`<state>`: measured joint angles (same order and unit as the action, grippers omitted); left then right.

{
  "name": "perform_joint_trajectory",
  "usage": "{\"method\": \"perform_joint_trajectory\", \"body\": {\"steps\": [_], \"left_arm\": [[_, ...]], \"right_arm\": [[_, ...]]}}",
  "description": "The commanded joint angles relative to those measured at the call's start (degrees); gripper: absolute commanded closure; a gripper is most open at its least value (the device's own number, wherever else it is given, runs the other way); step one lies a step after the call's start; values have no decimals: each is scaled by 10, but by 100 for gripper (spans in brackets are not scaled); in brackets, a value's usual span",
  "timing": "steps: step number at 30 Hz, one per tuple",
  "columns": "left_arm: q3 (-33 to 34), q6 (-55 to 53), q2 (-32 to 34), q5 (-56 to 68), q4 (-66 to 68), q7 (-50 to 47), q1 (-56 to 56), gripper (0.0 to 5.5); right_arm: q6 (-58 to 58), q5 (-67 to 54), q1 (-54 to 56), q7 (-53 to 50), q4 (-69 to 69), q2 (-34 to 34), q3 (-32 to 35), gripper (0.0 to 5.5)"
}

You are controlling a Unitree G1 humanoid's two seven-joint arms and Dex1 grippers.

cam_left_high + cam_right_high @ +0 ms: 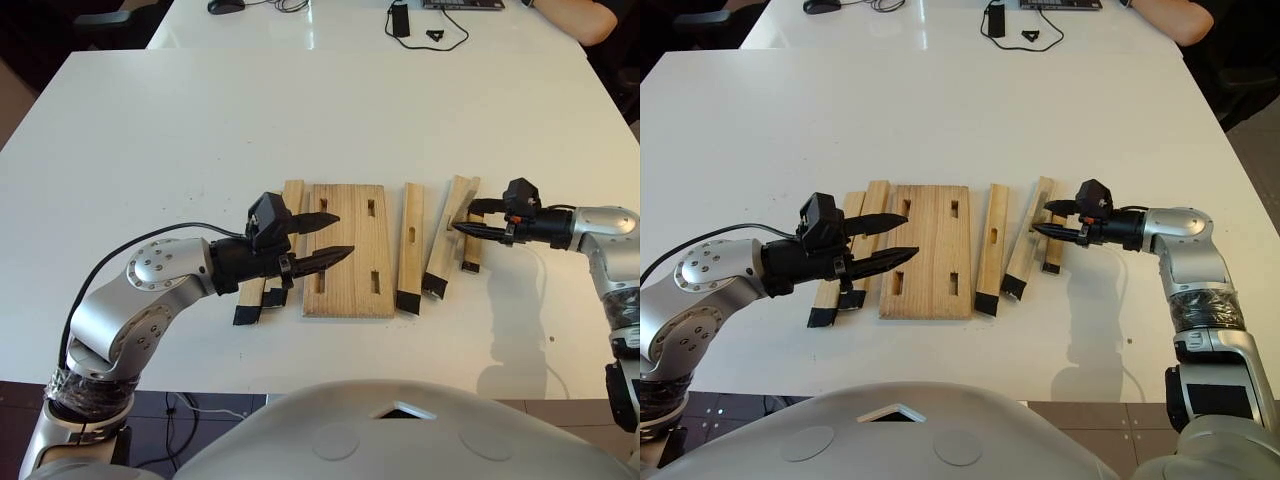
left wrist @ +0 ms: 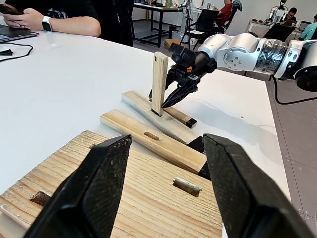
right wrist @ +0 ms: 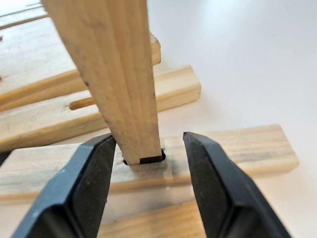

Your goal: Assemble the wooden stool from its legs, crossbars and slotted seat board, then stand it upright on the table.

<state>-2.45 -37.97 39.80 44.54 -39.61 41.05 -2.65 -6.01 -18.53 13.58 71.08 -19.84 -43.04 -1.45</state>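
Seat board: pale slotted wooden seat board (image 1: 345, 290), flat mid-table, awaiting legs.
Left gripper (image 1: 345, 233): fingers apart over board's left edge, likely to steady it.
Right gripper (image 1: 458, 222): right of board, fingers apart astride pale upright wooden crossbar (image 3: 114, 59) socketed in flat wooden leg (image 3: 247, 144).

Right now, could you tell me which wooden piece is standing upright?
The stick at the right gripper, planted in a slotted leg; all others lie flat.
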Motion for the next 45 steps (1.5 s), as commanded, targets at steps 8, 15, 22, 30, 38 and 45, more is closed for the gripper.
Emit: {"method": "perform_joint_trajectory", "body": {"steps": [8, 15, 22, 30, 38, 45], "left_arm": [[5, 8, -7, -16, -2, -8, -9, 282], [0, 7, -13, -18, -4, -12, -10, 282], [-5, 3, -17, -19, -1, -16, -5, 282], [-13, 1, -26, -30, 5, -27, -1, 282], [-18, -4, -29, -37, 9, -34, 5, 282], [-20, -8, -30, -41, 12, -32, 9, 282]], "right_arm": [[-143, -128, -9, -7, 226, -39, 96, 306], [-228, -211, 40, -93, 305, 13, 114, 268], [-220, -196, 62, -134, 302, 54, 85, 268], [-198, -173, 130, -160, 251, 90, 72, 268], [-135, -86, 96, -143, 197, 93, 18, 268], [-55, -31, 54, -135, 93, 107, -1, 268]]}}
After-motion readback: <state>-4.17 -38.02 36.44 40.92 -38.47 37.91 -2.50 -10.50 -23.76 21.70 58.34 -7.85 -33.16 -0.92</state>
